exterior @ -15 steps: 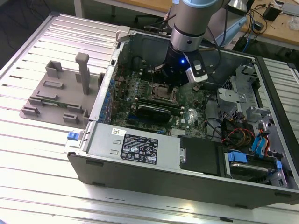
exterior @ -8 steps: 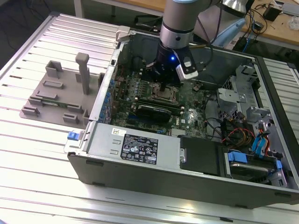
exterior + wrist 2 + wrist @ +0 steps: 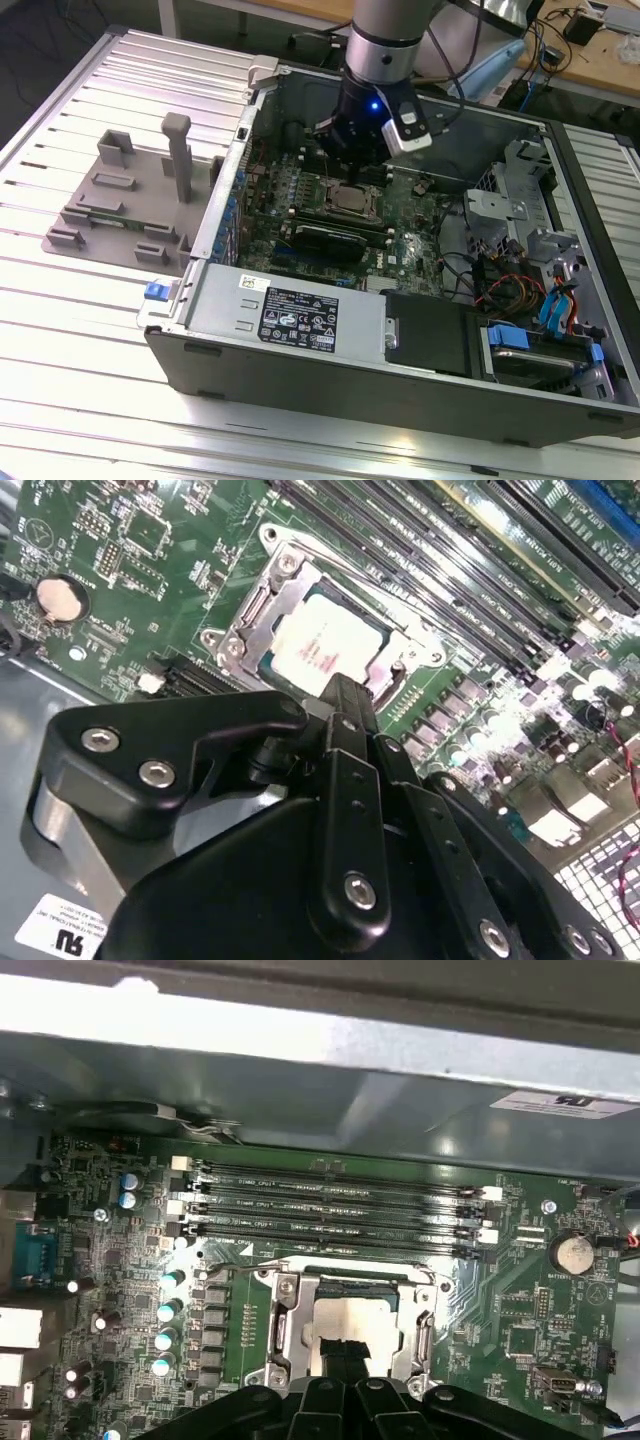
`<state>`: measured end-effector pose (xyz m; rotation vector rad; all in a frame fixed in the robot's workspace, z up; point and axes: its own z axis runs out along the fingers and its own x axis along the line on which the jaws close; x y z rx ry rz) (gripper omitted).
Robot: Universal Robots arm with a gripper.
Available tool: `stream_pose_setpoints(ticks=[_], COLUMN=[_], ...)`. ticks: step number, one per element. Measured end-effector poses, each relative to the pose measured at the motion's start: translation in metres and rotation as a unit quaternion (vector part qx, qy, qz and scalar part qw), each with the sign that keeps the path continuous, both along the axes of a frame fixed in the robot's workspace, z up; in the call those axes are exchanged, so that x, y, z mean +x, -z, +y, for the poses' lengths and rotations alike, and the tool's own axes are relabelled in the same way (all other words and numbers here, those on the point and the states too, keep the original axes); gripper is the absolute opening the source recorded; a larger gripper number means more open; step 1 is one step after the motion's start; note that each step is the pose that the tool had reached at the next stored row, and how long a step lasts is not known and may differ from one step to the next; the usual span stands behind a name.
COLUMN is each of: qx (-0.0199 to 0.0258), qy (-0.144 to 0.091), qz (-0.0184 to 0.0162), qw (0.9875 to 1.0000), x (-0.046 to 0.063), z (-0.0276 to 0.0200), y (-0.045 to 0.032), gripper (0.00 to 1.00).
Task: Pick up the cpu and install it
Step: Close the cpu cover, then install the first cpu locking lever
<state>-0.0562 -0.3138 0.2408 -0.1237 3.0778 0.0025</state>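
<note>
You're seeing the whole case from above in the exterior view, both wrist views staring closely at the cpu.

The computer case lies on the desk, with a fixture at the exterior view's left of it. Inside, the cpu sits in the socket on the motherboard, beside the memory slots and under the gripper.

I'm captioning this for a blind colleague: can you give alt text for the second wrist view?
The cpu, a shiny silver square, lies inside the metal socket frame on a green motherboard. The black gripper looms in the foreground, its tip at the chip's edge; whether it touches cannot be told.
</note>
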Motion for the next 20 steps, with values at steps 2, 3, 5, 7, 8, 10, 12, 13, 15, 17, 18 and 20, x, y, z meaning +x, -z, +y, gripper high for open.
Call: stream_pose_setpoints(ticks=[2,3,5,7,8,10,12,13,15,17,18,20], qx=[0.0001,0.0000,0.0000,0.0001,0.0001,0.0000,0.0001,0.0000,0.0000,0.0001,0.0001,0.0000], qy=[0.000,0.000,0.000,0.000,0.000,0.000,0.000,0.000,0.000,0.000,0.000,0.000], qz=[0.0029,0.0037,0.0041,0.0040,0.0040,0.0040,0.0041,0.0041,0.0041,0.0041,0.0041,0.0041], qw=[1.0000,1.0000,1.0000,1.0000,1.0000,1.0000,1.0000,1.0000,1.0000,1.0000,1.0000,1.0000], x=[0.0073,0.0090,0.0099,0.0100,0.0101,0.0100,0.0100,0.0100,0.0100,0.0100,0.0100,0.0100], z=[0.0000,0.0000,0.0000,0.0000,0.0000,0.0000,0.0000,0.0000,0.0000,0.0000,0.0000,0.0000], y=[0.0000,0.0000,-0.0038,-0.0063,-0.0063,-0.0067,-0.0068,-0.0069,-0.0071,-0.0072,-0.0072,-0.0073], gripper=[0.11,0.11,0.11,0.11,0.11,0.11,0.11,0.11,0.11,0.11,0.11,0.11])
